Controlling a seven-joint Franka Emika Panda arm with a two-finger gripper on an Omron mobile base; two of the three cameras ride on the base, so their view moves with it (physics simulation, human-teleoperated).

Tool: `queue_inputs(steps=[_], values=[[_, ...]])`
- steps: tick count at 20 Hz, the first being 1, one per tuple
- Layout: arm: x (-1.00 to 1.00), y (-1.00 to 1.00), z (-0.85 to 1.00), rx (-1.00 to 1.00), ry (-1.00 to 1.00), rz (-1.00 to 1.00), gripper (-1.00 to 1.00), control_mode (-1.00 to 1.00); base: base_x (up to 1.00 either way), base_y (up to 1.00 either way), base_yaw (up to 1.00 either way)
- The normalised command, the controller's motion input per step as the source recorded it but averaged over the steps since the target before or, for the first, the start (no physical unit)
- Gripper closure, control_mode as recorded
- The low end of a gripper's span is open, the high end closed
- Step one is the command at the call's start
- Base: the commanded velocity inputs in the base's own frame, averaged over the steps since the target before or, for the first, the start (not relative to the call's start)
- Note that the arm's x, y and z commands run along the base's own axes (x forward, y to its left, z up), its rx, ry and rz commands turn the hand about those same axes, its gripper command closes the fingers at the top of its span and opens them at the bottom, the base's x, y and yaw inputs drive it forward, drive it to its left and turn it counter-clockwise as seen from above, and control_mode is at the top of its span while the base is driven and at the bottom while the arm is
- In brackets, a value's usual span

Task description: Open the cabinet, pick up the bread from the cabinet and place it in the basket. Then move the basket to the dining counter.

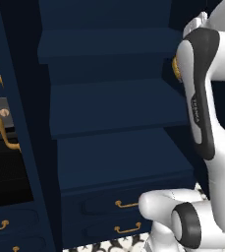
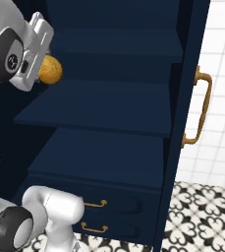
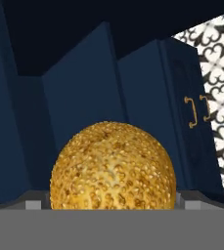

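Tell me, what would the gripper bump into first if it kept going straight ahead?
Most likely the cabinet's shelves. In the hand view the bread sits dead ahead and very close, gripped between the fingertips of the gripper. The right base view shows the bun held in the hand, off the shelf of the cabinet.

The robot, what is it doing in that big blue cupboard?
It is carrying bread away. The cabinet stands open, and the white arm's hand is out in front of the shelves. The round golden bread sits right in front of the hand, and in the hand view it is held between the closed fingers of the gripper. The bread has been lifted out.
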Motion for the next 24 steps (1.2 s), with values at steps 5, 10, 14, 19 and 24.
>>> queue_inputs(steps=[5,10,14,19,24], values=[[-0.02,0.03,-1.00,0.11,0.05,-0.28,1.00,-1.00,0.00,0.00,0.00],[0.00,-0.01,-1.00,0.37,0.03,-0.57,1.00,-1.00,0.00,0.00,0.00],[0.17,0.00,-0.79,0.10,0.24,-0.21,1.00,-1.00,0.00,0.00,0.00],[0.18,-0.11,-0.78,-0.09,0.39,0.21,1.00,-1.00,0.00,0.00,0.00],[-0.06,0.00,-0.35,-0.43,0.29,0.58,1.00,-1.00,0.00,0.00,0.00]])
